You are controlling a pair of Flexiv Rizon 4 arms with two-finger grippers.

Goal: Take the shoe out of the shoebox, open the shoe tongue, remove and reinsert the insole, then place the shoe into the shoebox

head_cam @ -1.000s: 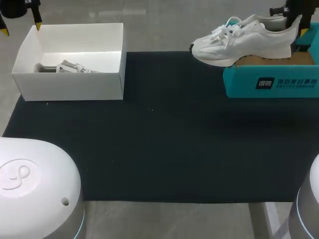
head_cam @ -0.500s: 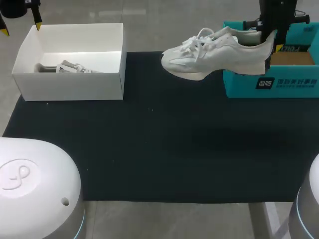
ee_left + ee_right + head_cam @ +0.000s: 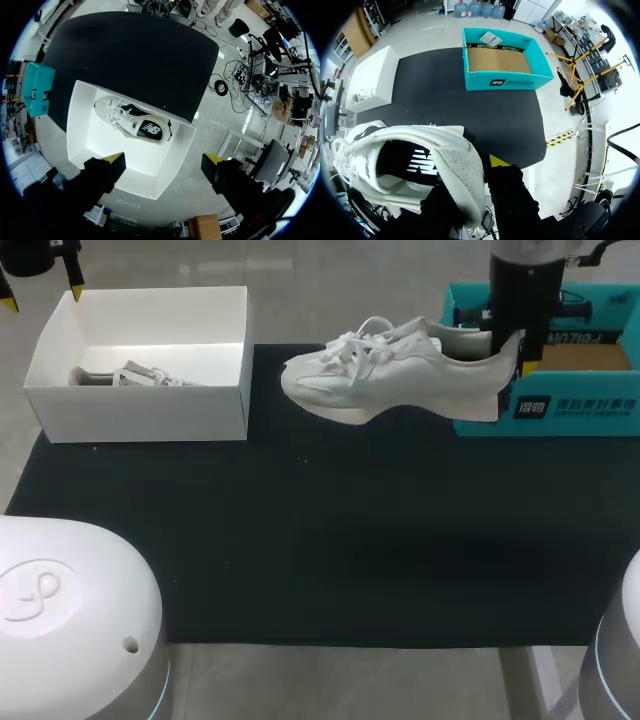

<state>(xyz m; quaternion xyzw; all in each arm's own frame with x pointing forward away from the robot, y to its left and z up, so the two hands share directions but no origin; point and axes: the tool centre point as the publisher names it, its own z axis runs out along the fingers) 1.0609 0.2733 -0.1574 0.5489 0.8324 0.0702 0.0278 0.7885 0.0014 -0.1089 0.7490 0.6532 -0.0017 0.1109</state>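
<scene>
White shoe (image 3: pixel 400 380); teal shoebox (image 3: pixel 590 412), brown floor inside; white box (image 3: pixel 140 410); black mat (image 3: pixel 330 540)

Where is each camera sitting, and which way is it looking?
Head view: above and behind the robot, looking down on the black mat; shows the left gripper at the far corner and the right gripper holding the white shoe in the air.
Left wrist view: on the left arm, looking down between its open fingers into the white box with a second shoe.
Right wrist view: on the right arm, looking past the held shoe's heel at the teal shoebox.
Shared: all three views show both boxes.
</scene>
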